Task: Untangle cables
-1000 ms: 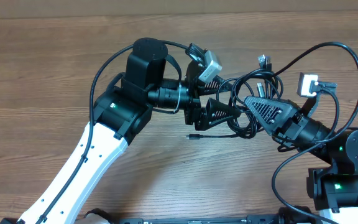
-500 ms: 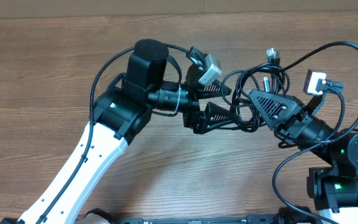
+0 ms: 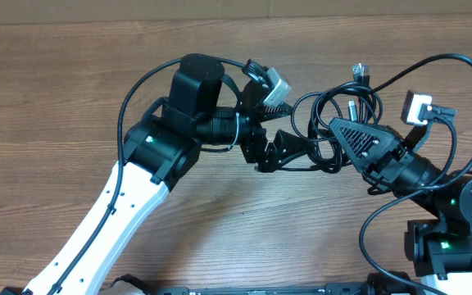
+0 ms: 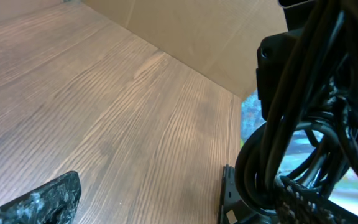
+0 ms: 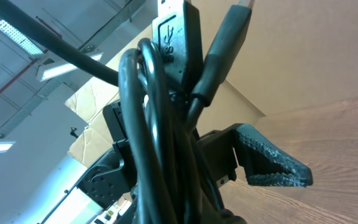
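The cables [image 3: 334, 115] form a tangled bundle of thin black loops held above the wooden table, with one plug [image 3: 357, 72] sticking out at the top. My right gripper [image 3: 336, 134] is shut on this bundle. In the right wrist view the cables [image 5: 160, 124] fill the middle and hide the fingers, and a USB plug [image 5: 176, 31] points up. My left gripper [image 3: 295, 135] is open just left of the bundle. In the left wrist view nothing lies between its fingers [image 4: 36, 202], and the cables [image 4: 291, 124] hang at the right, against the right finger.
Thick black arm wiring [image 3: 465, 78] arcs over the right arm. A cardboard wall [image 4: 191, 31] stands along the table's far edge. Bare wooden tabletop [image 3: 56, 98] stretches to the left and in front.
The right gripper has lifted the bundle slightly up and to the right. The left gripper's jaws have opened wider beside the bundle.
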`<state>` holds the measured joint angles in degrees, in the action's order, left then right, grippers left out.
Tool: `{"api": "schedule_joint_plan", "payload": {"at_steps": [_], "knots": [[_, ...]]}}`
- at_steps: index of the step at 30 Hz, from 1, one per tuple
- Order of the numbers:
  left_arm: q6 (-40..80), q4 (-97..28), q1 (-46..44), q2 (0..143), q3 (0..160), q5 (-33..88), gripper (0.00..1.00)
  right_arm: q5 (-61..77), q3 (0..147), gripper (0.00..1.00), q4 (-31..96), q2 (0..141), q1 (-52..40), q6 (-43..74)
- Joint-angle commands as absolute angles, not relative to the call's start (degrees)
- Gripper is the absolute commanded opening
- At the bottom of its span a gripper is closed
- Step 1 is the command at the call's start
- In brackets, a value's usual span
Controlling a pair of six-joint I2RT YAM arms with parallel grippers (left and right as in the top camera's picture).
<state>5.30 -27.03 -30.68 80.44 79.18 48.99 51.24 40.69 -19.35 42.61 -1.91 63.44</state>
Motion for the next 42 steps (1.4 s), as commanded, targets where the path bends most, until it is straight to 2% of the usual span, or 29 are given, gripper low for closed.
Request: {"api": "schedule_joint_plan", "payload": {"at_steps": [1,7,13,19,23,24,25,26,28,30,36,38,39,40,41,42], "knots": [[4.91,-24.88,-30.76,79.40,79.88,48.03,0.97,51.81,40.86,0.05,-19.64,42.19,-1.74,64.31],[9.56,-18.06,-30.79,79.40,79.88,48.12,0.97,54.33,40.86,0.05,-18.94,42.19,-1.74,64.27],[11.62,-16.49,-30.79,79.40,79.88,48.12,0.83,55.86,40.84,0.05,-16.84,42.19,-1.76,63.42],[12.49,-14.52,-30.89,79.40,79.88,51.79,0.85,57.34,40.84,0.05,-15.84,42.54,-1.76,62.57],[11.92,-14.22,-31.70,79.40,79.88,52.14,0.82,57.39,40.84,0.05,-15.79,42.89,-1.76,62.54],[11.75,-14.15,-31.86,79.40,79.88,52.14,0.76,57.43,40.84,0.05,-15.79,42.96,-1.76,62.54],[11.77,-13.63,-31.92,79.40,79.88,52.27,0.59,57.69,40.84,0.05,-15.81,43.11,-1.76,62.54],[11.77,-13.32,-31.92,79.40,79.88,52.60,0.47,57.80,40.84,0.05,-15.81,43.20,-1.76,62.54],[11.77,-12.97,-31.94,79.40,79.88,52.62,0.24,57.95,40.84,0.05,-15.81,43.38,-1.76,62.54],[11.77,-12.99,-31.97,79.40,79.88,52.58,0.05,57.98,40.84,0.05,-15.81,43.38,-1.76,62.54],[11.75,-13.02,-31.94,79.40,79.88,52.58,0.04,58.02,40.84,0.05,-15.77,43.38,-1.76,61.01],[11.75,-13.02,-31.81,79.40,79.88,52.53,0.04,58.11,40.84,0.11,-15.73,43.38,-1.74,61.01],[11.75,-13.02,-31.66,79.40,79.88,52.47,0.04,58.11,40.84,0.23,-15.73,43.38,-1.74,60.84],[11.77,-12.99,-31.38,79.40,79.88,52.47,0.04,58.19,40.84,0.39,-15.73,43.38,-1.74,59.79],[11.77,-13.02,-30.76,79.40,79.88,52.42,0.04,58.39,40.84,0.60,-15.38,43.38,-1.74,57.84],[11.77,-13.02,-30.48,79.40,79.88,52.45,0.04,58.41,40.84,0.70,-14.83,43.38,-1.74,56.84]]}}
